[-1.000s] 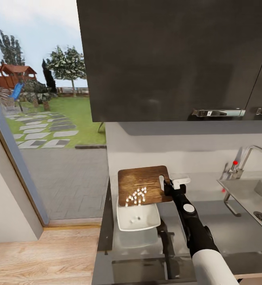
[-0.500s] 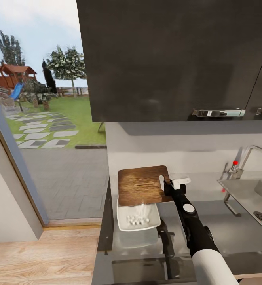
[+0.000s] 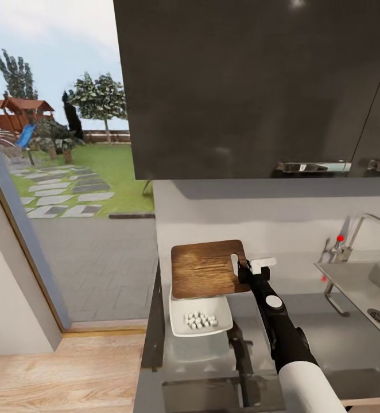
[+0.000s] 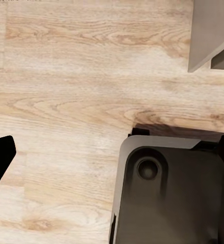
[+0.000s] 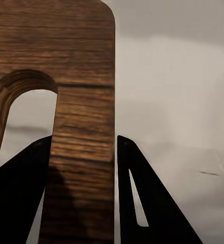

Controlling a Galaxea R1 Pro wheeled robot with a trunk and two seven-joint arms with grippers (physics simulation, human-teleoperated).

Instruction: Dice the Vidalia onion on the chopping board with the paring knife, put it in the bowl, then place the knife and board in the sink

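The dark-brown chopping board [image 3: 204, 268] hangs tilted over the white square bowl [image 3: 181, 310], its lower edge just above the bowl's far rim. My right gripper [image 3: 240, 269] is shut on the board's handle end; in the right wrist view its fingers [image 5: 137, 183] clamp the wood strip [image 5: 86, 76] beside the handle slot. Diced onion [image 3: 200, 320], several small white cubes, lies in the bowl. The board's face is bare. My left gripper [image 4: 112, 147] hangs open over the wooden floor. The sink [image 3: 356, 281] is at the far right. The paring knife is out of view.
The grey countertop [image 3: 322, 338] runs from the bowl to the sink, with the chrome tap [image 3: 351, 232] behind it. Dark upper cabinets [image 3: 253, 86] hang overhead. Left of the counter a glass door looks onto a garden. My dark base [image 4: 167, 198] stands on the wooden floor.
The white onion cubes slid off the tilted board and dropped into the bowl, where they now rest. The board and right arm held still. The head camera shifted slightly.
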